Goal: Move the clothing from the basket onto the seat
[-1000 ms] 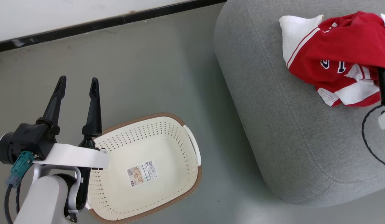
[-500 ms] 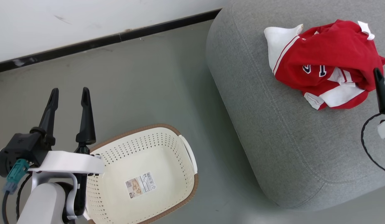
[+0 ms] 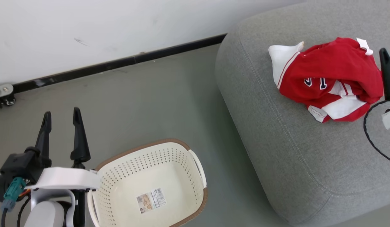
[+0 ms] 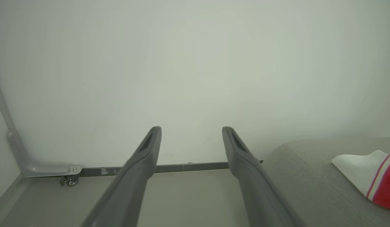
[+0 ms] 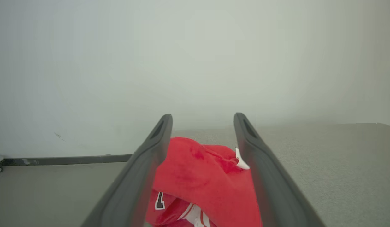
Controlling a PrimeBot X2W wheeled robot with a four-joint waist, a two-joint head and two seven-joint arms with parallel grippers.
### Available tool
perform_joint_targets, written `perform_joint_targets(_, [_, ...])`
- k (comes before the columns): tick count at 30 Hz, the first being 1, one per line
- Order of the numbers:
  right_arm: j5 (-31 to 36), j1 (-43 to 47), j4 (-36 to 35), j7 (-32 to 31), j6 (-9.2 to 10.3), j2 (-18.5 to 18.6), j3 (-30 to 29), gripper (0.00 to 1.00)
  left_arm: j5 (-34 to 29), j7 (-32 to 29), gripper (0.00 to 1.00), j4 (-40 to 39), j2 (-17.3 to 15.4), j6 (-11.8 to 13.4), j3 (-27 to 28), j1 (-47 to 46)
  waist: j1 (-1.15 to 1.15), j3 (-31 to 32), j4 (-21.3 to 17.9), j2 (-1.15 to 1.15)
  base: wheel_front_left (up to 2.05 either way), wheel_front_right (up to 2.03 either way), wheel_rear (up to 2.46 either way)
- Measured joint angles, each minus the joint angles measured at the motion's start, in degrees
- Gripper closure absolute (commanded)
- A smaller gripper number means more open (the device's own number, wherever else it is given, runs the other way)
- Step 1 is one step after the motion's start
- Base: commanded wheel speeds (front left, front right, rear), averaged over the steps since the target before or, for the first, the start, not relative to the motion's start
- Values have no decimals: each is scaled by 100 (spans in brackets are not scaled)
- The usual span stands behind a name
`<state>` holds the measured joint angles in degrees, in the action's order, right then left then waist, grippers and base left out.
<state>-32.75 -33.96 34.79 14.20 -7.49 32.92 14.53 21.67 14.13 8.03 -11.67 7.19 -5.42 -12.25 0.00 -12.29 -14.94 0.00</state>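
Clothing (image 3: 327, 75): a red jersey with white trim and navy-and-white characters, lying in a crumpled heap on the seat, toward its far right part; a white sleeve sticks out on the heap's left side
Seat (image 3: 277, 142): large, grey, woven, with rounded edges; it stands on the floor (image 3: 144, 104) to the right of the basket, apart from it
Basket (image 3: 132, 164): cream, perforated, brown-rimmed, upright on the floor; inside it there is a paper label (image 3: 151, 200) stuck flat on the bottom
Left gripper (image 3: 62, 112): jaws spread wide with nothing between them; it hangs over the floor just left of the basket, fingers pointing toward the wall (image 3: 103, 28) and its black baseboard (image 3: 119, 63)
Right gripper (image 5: 203, 116): jaws spread wide, gripping nothing; it is above the seat at the heap's right edge, and the right wrist view shows red cloth in the gap between the fingers; whether a finger touches the cloth, I cannot tell
Cable (image 3: 370, 138): black, looping over the seat beside the right gripper
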Motion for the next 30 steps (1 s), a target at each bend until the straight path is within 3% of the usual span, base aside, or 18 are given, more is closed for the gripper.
perform_joint_targets(17, [366, 585, -801, 0, 0, -520, 120, 0, 88, 2, 0, -18, 309, 189, 250, 709, 0, 580, 595, 0, 0, 0, 0])
perform_joint_targets(30, [792, 1396, -1048, 0, 0, -1044, 67, 0, -56, 9, 0, -98, 474, 147, 183, 986, 0, 969, 1161, 0, 0, 0, 0])
